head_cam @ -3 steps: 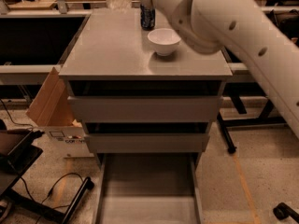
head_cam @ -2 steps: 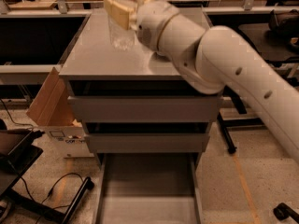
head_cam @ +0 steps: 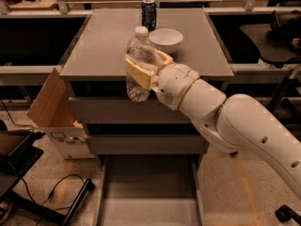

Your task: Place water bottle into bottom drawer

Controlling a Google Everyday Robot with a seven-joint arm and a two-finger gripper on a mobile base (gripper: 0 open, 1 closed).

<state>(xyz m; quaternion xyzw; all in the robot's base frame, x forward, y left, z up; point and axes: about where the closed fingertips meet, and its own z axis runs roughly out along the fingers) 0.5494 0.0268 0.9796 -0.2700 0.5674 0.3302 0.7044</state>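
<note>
The water bottle (head_cam: 139, 51), clear with a white cap, is held upright in my gripper (head_cam: 146, 66). The tan fingers (head_cam: 139, 73) are shut around its middle. The bottle hangs in front of the cabinet's front edge, above the drawers. My white arm (head_cam: 225, 117) reaches in from the lower right. The bottom drawer (head_cam: 148, 192) is pulled out below, a long shallow grey tray with nothing seen in it.
A dark blue soda can (head_cam: 148, 13) and a white bowl (head_cam: 165, 39) stand on the grey cabinet top (head_cam: 103, 41). Two shut grey drawers (head_cam: 108, 111) sit above the open one. A cardboard box (head_cam: 49, 107) stands at the left; cables and a dark base lie on the floor.
My gripper has carried the bottle from the far part of the cabinet top toward the front and downward, now past the front edge. The bowl and can show again.
</note>
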